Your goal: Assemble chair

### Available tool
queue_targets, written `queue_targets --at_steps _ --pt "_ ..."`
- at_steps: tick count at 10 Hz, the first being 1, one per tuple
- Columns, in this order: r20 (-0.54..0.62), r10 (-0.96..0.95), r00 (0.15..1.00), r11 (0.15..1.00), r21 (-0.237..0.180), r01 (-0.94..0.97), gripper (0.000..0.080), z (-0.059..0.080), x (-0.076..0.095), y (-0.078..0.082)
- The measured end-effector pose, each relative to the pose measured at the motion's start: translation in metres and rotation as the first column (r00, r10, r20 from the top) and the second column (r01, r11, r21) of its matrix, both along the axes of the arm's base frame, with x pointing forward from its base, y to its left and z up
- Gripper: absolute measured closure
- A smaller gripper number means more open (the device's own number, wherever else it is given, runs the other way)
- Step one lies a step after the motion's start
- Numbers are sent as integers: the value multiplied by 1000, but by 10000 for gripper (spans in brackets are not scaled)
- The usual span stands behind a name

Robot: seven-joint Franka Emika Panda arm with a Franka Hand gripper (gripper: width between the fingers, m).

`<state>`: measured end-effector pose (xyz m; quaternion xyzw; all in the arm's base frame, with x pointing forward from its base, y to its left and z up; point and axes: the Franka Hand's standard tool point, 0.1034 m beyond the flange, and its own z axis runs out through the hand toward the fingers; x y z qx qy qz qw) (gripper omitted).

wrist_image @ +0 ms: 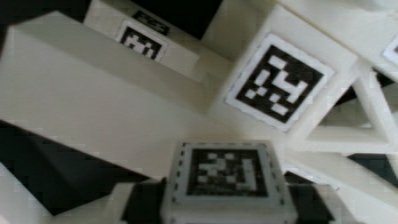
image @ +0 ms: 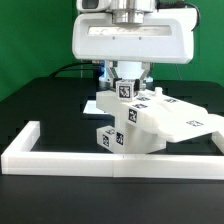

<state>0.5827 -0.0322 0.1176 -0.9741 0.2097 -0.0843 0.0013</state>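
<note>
We find the half-built chair [image: 150, 122] in the centre of the exterior view, just below the arm [image: 125, 35]. Its white slabs and bars are tilted, and its lower edge rests against the front run of the border rail [image: 60, 160] along the bottom of the frame. We judge that it sits there on purpose: the rail gives the parts something to brace against, so a push or twist from above should not send them sliding over the black table [image: 40, 105]. The gripper [image: 125, 80] hangs directly over the chair's upper end. In the wrist view its jaws closely flank a tagged post [wrist_image: 221, 172], so we read the hand as clamped on that post, though the contact itself is blurred. Gripping high up probably lets the arm steer that piece into its joint.
</note>
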Motion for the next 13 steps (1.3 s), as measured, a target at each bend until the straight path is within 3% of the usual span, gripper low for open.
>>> queue_targets --at_steps 3,4,8,11,13 --pt "2 -73 997 997 13 73 513 0 0 0" --pt "4 -213 977 976 39 212 513 0 0 1" --pt "-1 -420 907 904 81 419 512 0 1 1" --pt "-15 -598 801 795 115 596 511 0 1 2" --pt "-41 -758 651 639 154 753 511 0 1 4"
